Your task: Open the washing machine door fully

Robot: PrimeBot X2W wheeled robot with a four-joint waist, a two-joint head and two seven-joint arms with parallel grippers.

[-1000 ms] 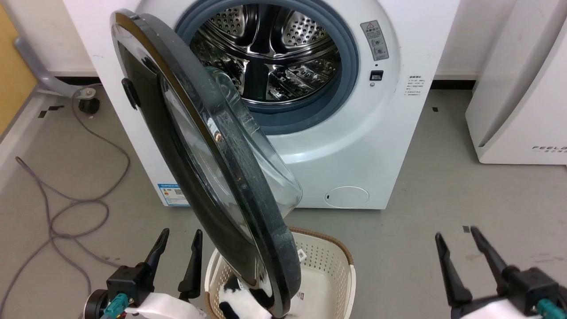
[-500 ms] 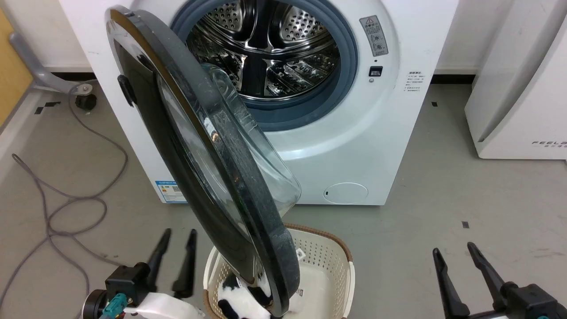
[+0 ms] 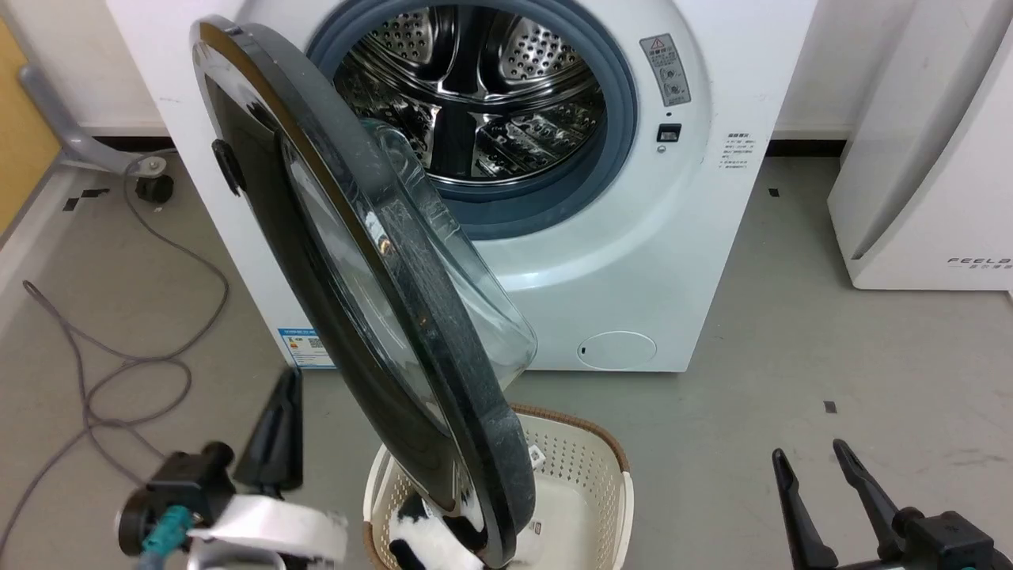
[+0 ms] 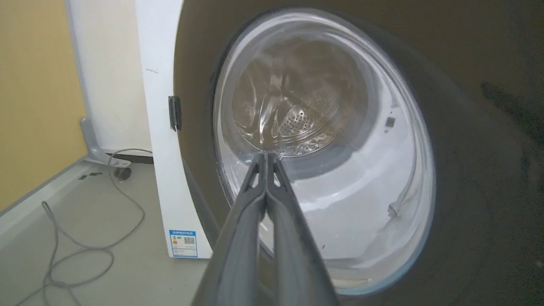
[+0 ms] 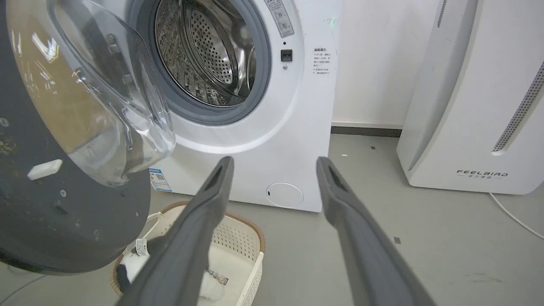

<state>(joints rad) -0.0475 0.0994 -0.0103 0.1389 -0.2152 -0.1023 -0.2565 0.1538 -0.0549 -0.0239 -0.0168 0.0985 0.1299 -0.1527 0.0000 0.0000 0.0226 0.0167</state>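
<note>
The white washing machine (image 3: 633, 261) stands ahead with its steel drum exposed. Its big black door (image 3: 261, 206) hangs roughly half open, hinged on the left, the clear glass bowl bulging toward the drum. My left gripper (image 3: 286, 384) is shut with nothing in it, low at the door's outer side. In the left wrist view its closed tips (image 4: 265, 156) point at the glass centre of the door (image 4: 467, 170); contact cannot be told. My right gripper (image 3: 809, 453) is open at lower right, away from the door. The right wrist view shows the open gripper (image 5: 275, 160) facing the washing machine (image 5: 263, 140) and the door's grey inner rim (image 5: 63, 221).
A cream laundry basket (image 3: 586, 467) holding a black-and-white cloth (image 3: 427, 550) sits on the floor under the door's lower edge. A grey cable (image 3: 119, 372) loops on the floor at left. A white FEELBIRD appliance (image 3: 926, 158) stands at right.
My left gripper's fingers have closed together and the wrist has turned and shifted left. The right gripper has sunk a little lower in view. The door stands the same.
</note>
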